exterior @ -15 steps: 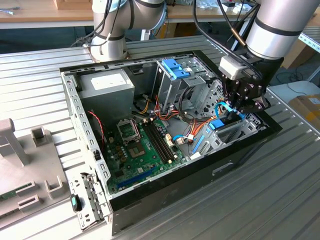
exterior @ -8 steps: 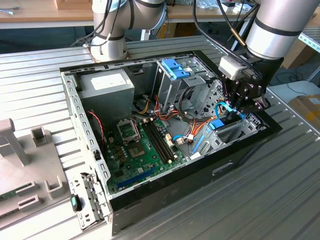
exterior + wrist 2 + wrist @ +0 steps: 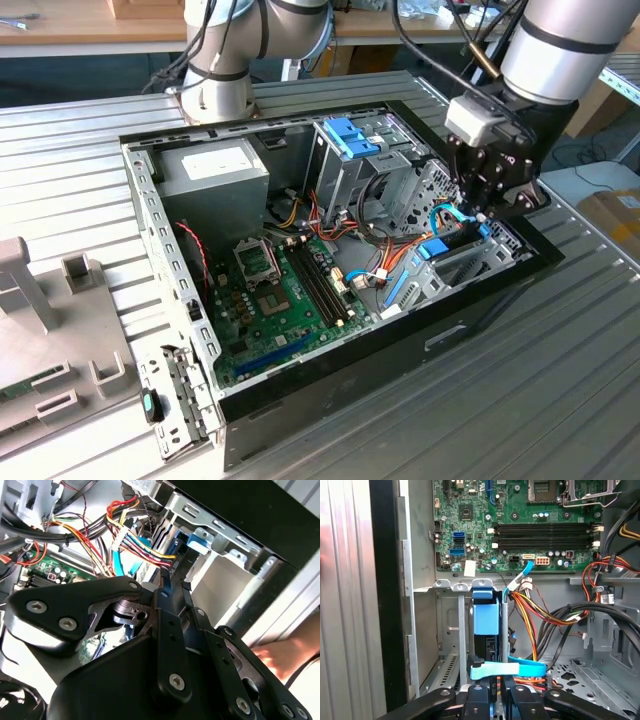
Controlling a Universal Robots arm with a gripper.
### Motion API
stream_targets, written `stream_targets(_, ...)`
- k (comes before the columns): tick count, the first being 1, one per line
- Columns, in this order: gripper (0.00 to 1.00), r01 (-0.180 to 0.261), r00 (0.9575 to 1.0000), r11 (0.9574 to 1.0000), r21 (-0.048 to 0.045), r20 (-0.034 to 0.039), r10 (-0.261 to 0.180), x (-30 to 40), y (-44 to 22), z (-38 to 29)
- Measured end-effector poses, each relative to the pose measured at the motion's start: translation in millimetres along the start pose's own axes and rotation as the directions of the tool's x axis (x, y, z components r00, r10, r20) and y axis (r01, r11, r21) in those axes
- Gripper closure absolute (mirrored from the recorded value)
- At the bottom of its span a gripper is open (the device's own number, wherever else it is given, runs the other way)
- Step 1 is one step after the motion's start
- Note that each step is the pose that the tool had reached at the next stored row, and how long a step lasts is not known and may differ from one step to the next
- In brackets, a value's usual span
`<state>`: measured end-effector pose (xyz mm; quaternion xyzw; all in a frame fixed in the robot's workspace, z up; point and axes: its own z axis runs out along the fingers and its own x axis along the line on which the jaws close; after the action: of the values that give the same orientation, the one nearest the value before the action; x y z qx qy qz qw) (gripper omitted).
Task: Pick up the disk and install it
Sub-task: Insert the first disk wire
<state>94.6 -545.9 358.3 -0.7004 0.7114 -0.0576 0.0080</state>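
The disk [image 3: 486,619] stands edge-on in the metal bay at the case's front corner, its light-blue rail frame facing the first wrist view. In the exterior view its blue rail [image 3: 432,249] shows low in the bay on the exterior view's right. My gripper [image 3: 478,208] hangs directly over that bay. Its black fingers [image 3: 479,696] sit close together at the disk's outer end, with only a thin slit between them. The second wrist view shows the fingertips [image 3: 164,591] pressed near a white-labelled face among the cables. Nothing is clamped between the fingers.
A light-blue flat cable [image 3: 510,669] crosses just in front of the fingers. Red, yellow and orange wires [image 3: 540,611] run beside the bay. The motherboard [image 3: 285,290], power-supply box [image 3: 215,170] and blue-tabbed drive cage [image 3: 352,140] fill the case. A person's hand [image 3: 280,660] is outside the case wall.
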Motion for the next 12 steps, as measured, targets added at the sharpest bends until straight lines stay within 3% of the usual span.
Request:
stream_targets(6, 0.76, -0.002, 1.0, 1.0, -0.0001, 0.0022, 0.002, 1.3, -0.8, -9.1)
stream_targets(12, 0.76, -0.013, 0.9999, 0.9999, -0.0009, 0.0012, 0.013, 1.2, -0.6, -9.3)
